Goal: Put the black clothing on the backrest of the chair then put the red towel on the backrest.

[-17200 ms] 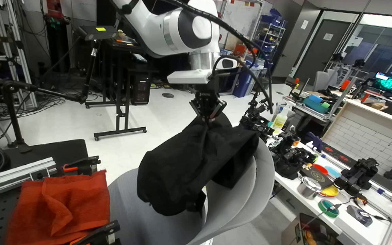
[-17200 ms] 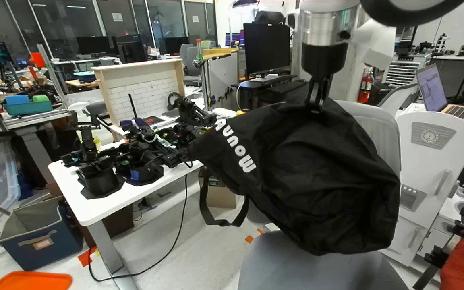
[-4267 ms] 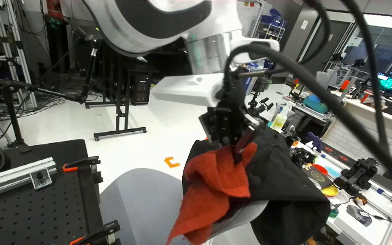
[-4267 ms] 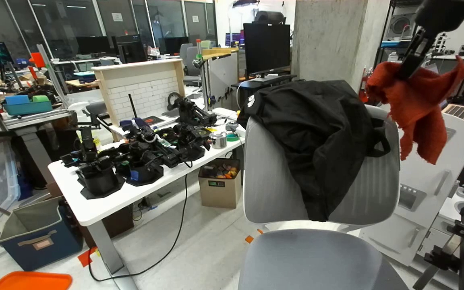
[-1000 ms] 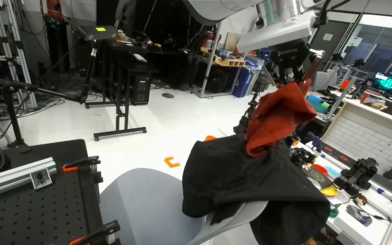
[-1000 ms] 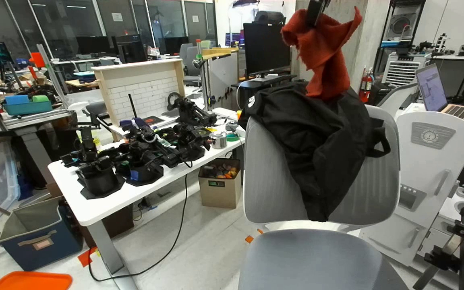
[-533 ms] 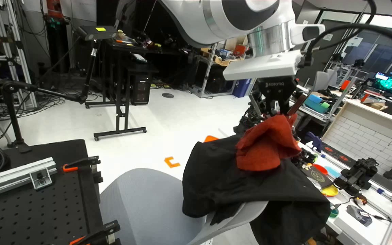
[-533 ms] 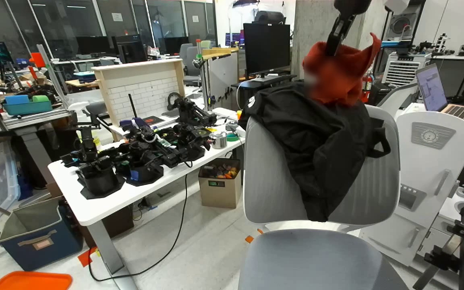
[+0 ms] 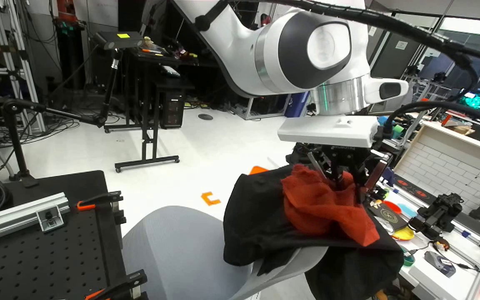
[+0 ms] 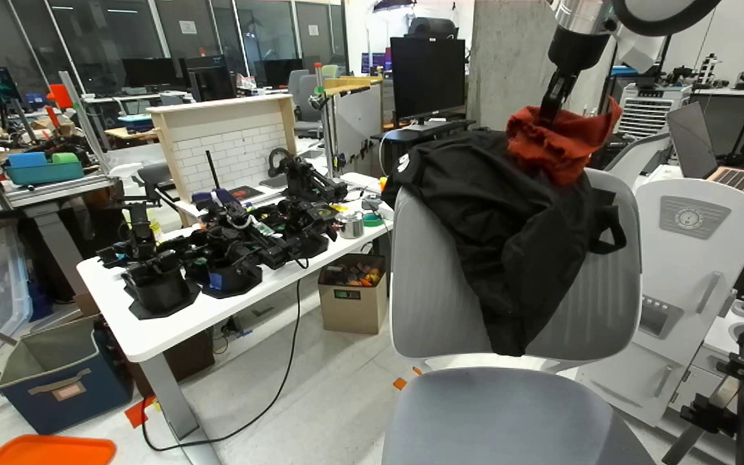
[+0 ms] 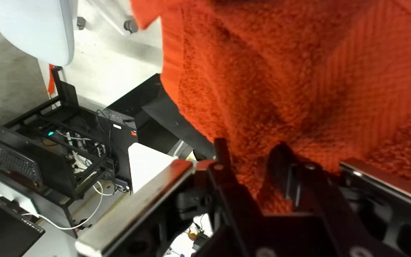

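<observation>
The grey chair backrest point(image 10: 433, 290) carries the black clothing point(image 10: 527, 258), draped over its top; the clothing point(image 9: 256, 221) also shows in an exterior view, hanging on both sides. The red towel point(image 9: 323, 212) lies bunched on the black clothing at the top of the backrest; the towel point(image 10: 556, 152) also shows there in an exterior view. My gripper point(image 9: 350, 189) is right at the towel, pointing down. In the wrist view the fingers point(image 11: 251, 147) stand apart, with the towel point(image 11: 262, 71) between and beyond them. The fingertips are partly hidden by the towel in the exterior views.
The grey chair seat point(image 9: 177, 250) is in front of the backrest. A black perforated table point(image 9: 48, 258) with clamps stands beside it. A white table point(image 10: 152, 336) with black robot arms is near the chair. A white toy kitchen point(image 10: 688, 271) stands behind the backrest.
Over the last second my gripper has come down with the red towel onto the black clothing, and its fingers have spread. Earlier, the black clothing was laid over the backrest and the towel lifted from the table.
</observation>
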